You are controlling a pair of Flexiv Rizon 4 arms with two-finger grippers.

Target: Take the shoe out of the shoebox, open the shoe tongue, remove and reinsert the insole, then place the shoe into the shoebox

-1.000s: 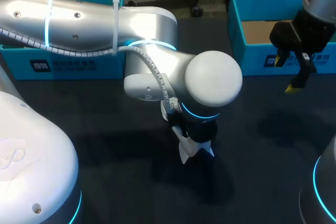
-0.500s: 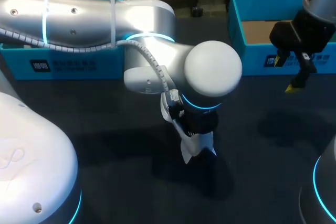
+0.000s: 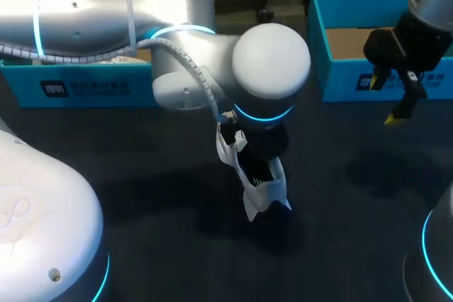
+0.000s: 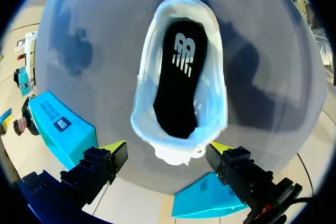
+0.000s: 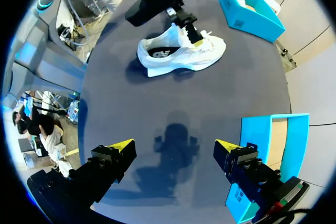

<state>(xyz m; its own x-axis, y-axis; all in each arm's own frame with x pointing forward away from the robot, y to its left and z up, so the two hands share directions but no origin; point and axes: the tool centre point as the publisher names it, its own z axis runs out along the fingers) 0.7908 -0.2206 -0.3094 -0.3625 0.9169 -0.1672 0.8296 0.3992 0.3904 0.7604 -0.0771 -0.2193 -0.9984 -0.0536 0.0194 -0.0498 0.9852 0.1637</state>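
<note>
White, soft-sided shoe (image 4: 214,95) sits upright on the dark table (image 3: 141,175), black insole (image 4: 178,77) inside. It looks light and floppy, so I'd pinch the firmer heel collar. Left gripper (image 4: 168,148) hangs over it, fingers wide apart. Right gripper (image 5: 173,150) gapes empty by the teal shoebox (image 3: 333,76).

A white logo mark (image 4: 182,51) stands on the black insole (image 4: 176,109) inside the white shoe (image 4: 216,95); the left blue box (image 3: 99,97), along the table's far left edge, bears a white square emblem (image 3: 55,89) and a line of small characters on its front wall, too small to read; the right blue box (image 3: 340,79), at the far right corner, carries a like emblem (image 3: 364,83), equally illegible
</note>
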